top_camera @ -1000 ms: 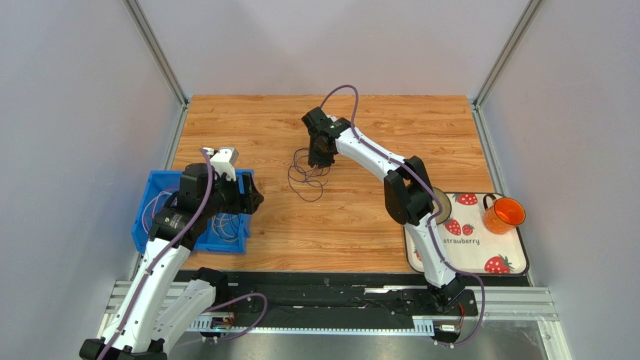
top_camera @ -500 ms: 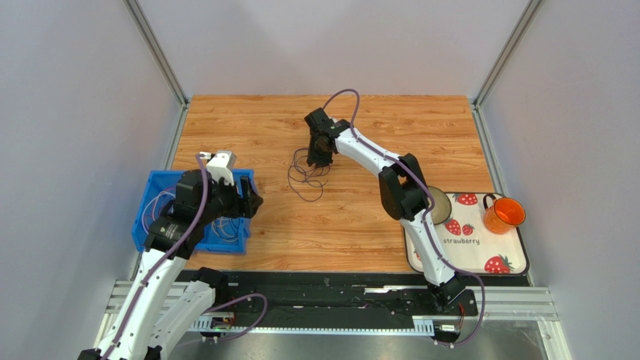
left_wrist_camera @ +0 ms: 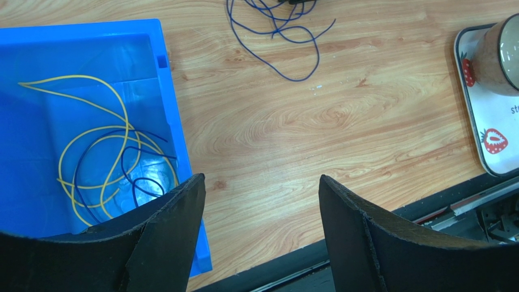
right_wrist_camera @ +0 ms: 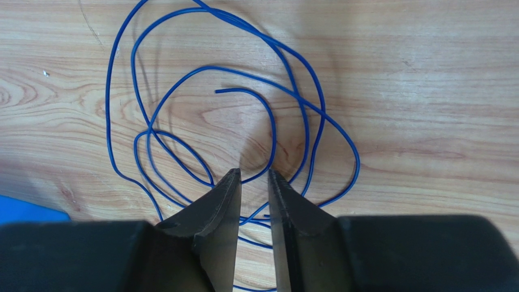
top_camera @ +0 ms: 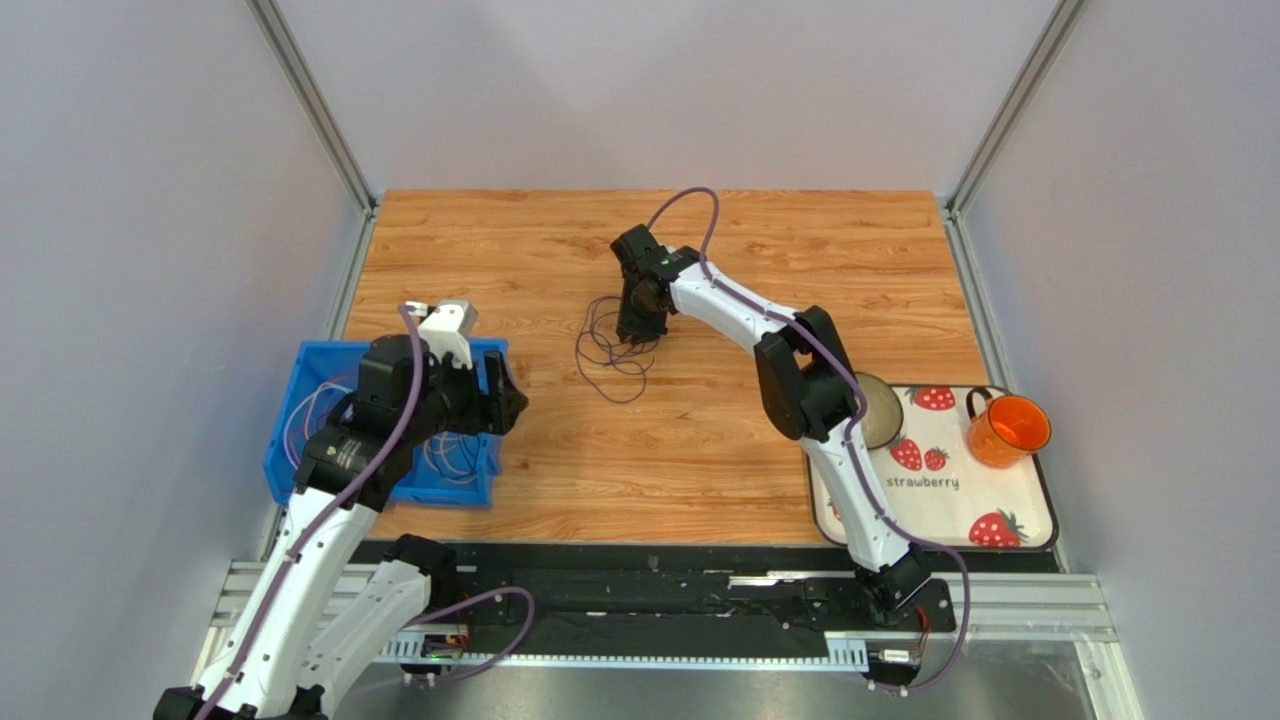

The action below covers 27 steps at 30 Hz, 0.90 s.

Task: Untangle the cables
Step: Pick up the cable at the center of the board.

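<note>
Here, the right gripper (right_wrist_camera: 253, 174) has its two dark fingers drawn close together, with only a narrow slit of wood showing between the tips, and we see nothing pinched there. Lower in that slit a strand of the blue cable (right_wrist_camera: 273, 125) crosses, though we cannot tell whether it runs between the fingers or under them. The cable spreads in loose, overlapping loops on the wooden table (right_wrist_camera: 426, 73) just ahead of the tips, and one free end curls inside the loops. From above, this gripper points down at the far right edge of the loops, in the far middle of the table.

The left gripper (left_wrist_camera: 262, 182) is spread wide and holds nothing. We see it hanging over bare wood just beside the right wall of the blue bin (left_wrist_camera: 164, 79). In the bin a yellow cable (left_wrist_camera: 122, 112) and a dark blue cable (left_wrist_camera: 125, 159) lie looped through each other, well apart from the cable on the table.

At the near right a strawberry tray (top_camera: 932, 488) carries a cup (left_wrist_camera: 502, 55) and an orange mug (top_camera: 1007, 431)
</note>
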Each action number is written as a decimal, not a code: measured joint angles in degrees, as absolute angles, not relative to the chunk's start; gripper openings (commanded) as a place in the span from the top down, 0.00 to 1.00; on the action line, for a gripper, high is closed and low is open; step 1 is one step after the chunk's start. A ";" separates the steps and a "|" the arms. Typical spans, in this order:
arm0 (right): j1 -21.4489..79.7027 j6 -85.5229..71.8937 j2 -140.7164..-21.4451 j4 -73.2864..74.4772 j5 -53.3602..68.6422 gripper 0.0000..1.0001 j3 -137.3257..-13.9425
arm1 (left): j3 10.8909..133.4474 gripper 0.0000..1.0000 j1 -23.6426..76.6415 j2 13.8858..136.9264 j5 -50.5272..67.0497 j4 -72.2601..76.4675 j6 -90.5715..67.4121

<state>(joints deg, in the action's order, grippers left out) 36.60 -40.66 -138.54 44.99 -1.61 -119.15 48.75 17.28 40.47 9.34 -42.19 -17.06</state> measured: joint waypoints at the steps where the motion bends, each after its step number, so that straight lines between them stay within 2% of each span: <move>1: 36.56 -40.73 -138.26 44.77 -1.54 0.71 -118.69 | 48.75 0.24 17.28 40.51 9.34 -42.19 -17.06; 27: 35.90 -41.45 -131.35 43.53 -1.04 0.71 -112.33 | 48.69 0.24 17.28 41.69 9.58 -42.15 -17.19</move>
